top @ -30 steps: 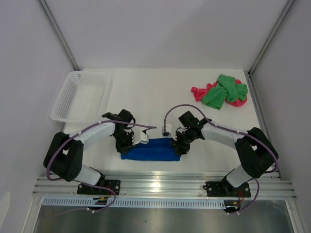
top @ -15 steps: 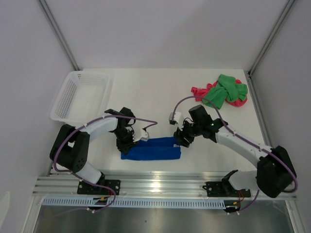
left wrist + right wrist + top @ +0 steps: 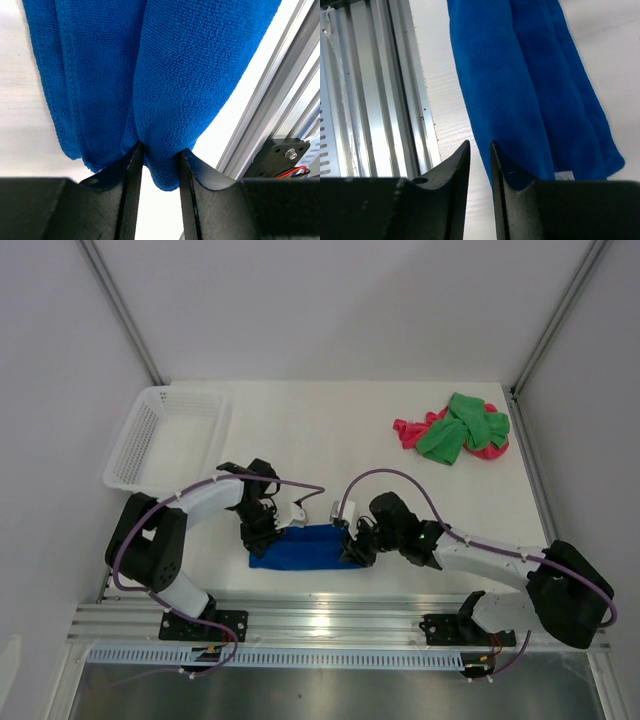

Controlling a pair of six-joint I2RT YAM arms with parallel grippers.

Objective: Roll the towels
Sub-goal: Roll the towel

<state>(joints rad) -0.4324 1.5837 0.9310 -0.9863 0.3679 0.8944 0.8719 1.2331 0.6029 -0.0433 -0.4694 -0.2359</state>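
Left wrist: left gripper (image 3: pixel 160 150) opening around blue towel (image 3: pixel 150 65) fold; right gripper (image 3: pixel 479 145) nearly closed beside edge, grasp unclear. Advise level, tight roll.

Bright, even light from above, shadows faint and soft. Strong glare on metal rail (image 3: pixel 320 622). White table (image 3: pixel 300 430) nearly washed out. Left wrist view sharp, blue towel (image 3: pixel 190 75) weave clear; right wrist view blurred.

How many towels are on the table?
3. The blue towel lies near the front edge; the green towel sits on the pink towel, far right. None looks hidden.
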